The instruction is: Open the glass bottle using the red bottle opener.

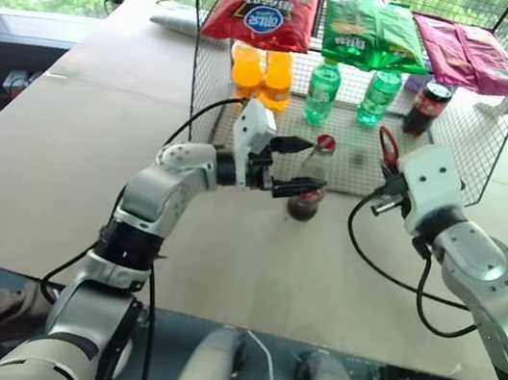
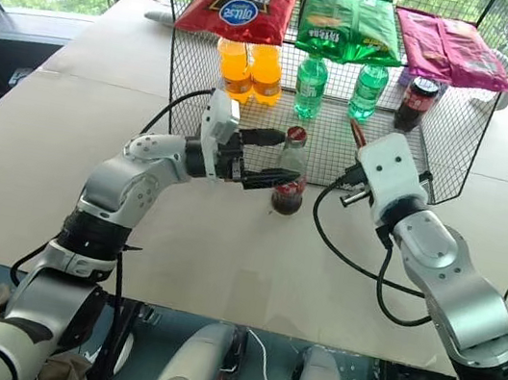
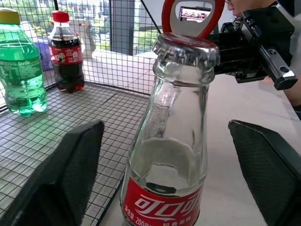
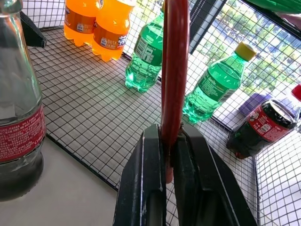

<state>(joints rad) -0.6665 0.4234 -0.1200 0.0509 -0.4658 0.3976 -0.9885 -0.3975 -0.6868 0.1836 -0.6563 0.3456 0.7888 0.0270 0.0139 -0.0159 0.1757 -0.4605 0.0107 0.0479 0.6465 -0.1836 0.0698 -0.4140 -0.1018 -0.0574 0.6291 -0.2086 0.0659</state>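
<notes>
Beige tabletop (image 1: 63,168) carries everything, and nearest on it stands the glass bottle (image 1: 310,182), just in front of the wire shelf (image 1: 357,158). It is upright, slim and clear, with dark liquid filling only its lower part and the long neck see-through above. A red label with white script wraps its body, and the crimped crown cap (image 3: 186,48) is still on, red as seen from the head views.

The left gripper (image 1: 299,168) reaches in level from the left, its two black fingers (image 3: 61,174) spread wide, one on each side of the bottle below the neck. In the left wrist view there is a clear gap between each pad and the glass, so it grips nothing.

The right gripper (image 4: 171,160) is clamped shut on the handle of the red bottle opener (image 4: 174,70), which sticks straight out past the fingertips. The opener's oval ring head (image 3: 187,16) only lines up behind and above the cap in the left wrist view; it is still well off to the right of the cap, not touching it.

Farther back, on the shelf's mesh floor, stand two orange drink bottles (image 1: 262,74) side by side, then two green plastic bottles (image 1: 322,91) with green liquid, and a stubby dark cola bottle (image 1: 427,107) with a red cap at the right. On top of the shelf lie three snack bags: red (image 1: 262,8), green (image 1: 373,30) and purple (image 1: 472,53).
</notes>
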